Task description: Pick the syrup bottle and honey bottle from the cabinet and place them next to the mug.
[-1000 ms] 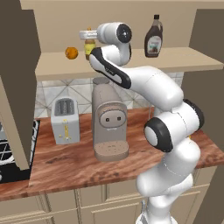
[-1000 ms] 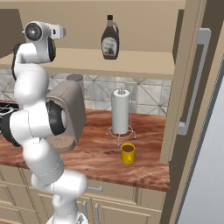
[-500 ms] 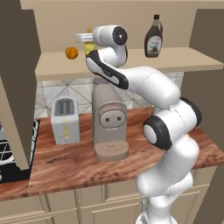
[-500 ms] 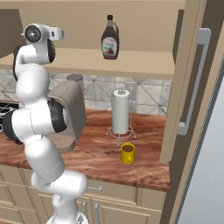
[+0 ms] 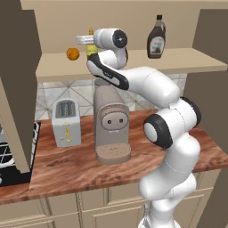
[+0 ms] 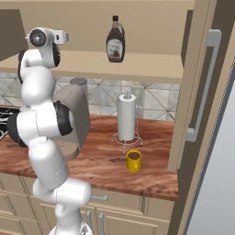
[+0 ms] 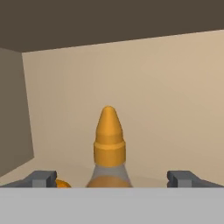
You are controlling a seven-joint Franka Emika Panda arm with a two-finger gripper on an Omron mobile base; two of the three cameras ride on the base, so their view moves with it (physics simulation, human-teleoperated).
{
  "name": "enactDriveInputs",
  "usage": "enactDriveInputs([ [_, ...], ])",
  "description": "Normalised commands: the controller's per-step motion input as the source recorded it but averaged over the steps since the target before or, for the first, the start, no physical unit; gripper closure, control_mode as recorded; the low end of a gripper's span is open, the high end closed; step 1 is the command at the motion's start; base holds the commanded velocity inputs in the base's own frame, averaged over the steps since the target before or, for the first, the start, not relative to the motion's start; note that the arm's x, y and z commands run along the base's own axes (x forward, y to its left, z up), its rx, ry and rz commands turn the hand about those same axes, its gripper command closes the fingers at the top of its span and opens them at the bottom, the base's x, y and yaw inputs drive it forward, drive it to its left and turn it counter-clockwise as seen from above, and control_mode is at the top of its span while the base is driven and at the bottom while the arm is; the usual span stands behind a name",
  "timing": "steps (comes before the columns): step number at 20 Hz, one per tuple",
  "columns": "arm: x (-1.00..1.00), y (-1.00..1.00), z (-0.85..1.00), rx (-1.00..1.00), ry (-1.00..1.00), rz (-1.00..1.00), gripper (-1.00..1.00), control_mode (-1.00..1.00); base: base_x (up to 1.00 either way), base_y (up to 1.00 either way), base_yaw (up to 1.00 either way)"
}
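hand [image 7: 111, 178]: jaws apart, lined up around honey bottle [image 7: 109, 148], probably not touching
syrup bottle [image 6: 115, 40]: on cabinet [image 6: 137, 69] shelf
mug [image 6: 133, 161]: on table [image 6: 105, 160]
progress: neither bottle moved

Two bottles stand on the cabinet [image 5: 133, 67] shelf: one syrup bottle [image 5: 156, 37] and one honey bottle [image 7: 109, 148]. One orange [image 5: 72, 54] lies there as well. The counter [image 6: 105, 163] holds one mug [image 6: 133, 160], one paper towel roll [image 6: 126, 116], one coffee machine [image 5: 111, 125] and one toaster [image 5: 66, 122].
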Motion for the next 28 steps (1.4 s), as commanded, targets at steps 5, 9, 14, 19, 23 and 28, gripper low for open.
enactDriveInputs([
  [5,0.15,0.00,0.00,0.00,0.00,0.00,-1.00,-1.00,0.00,0.00,0.00],
  [9,0.20,0.00,0.00,0.00,0.00,0.00,-1.00,-1.00,0.00,0.00,0.00],
  [14,0.08,0.03,0.00,0.00,0.00,0.00,-1.00,-1.00,0.00,0.00,0.00],
  [19,0.00,0.16,0.00,0.00,0.00,0.00,-1.00,-1.00,0.00,0.00,0.00],
  [23,0.00,0.14,-0.01,0.00,0.00,0.00,1.00,-1.00,0.00,0.00,0.00],
  [28,0.00,0.14,-0.02,0.00,0.00,0.00,1.00,-1.00,0.00,0.00,0.00],
])
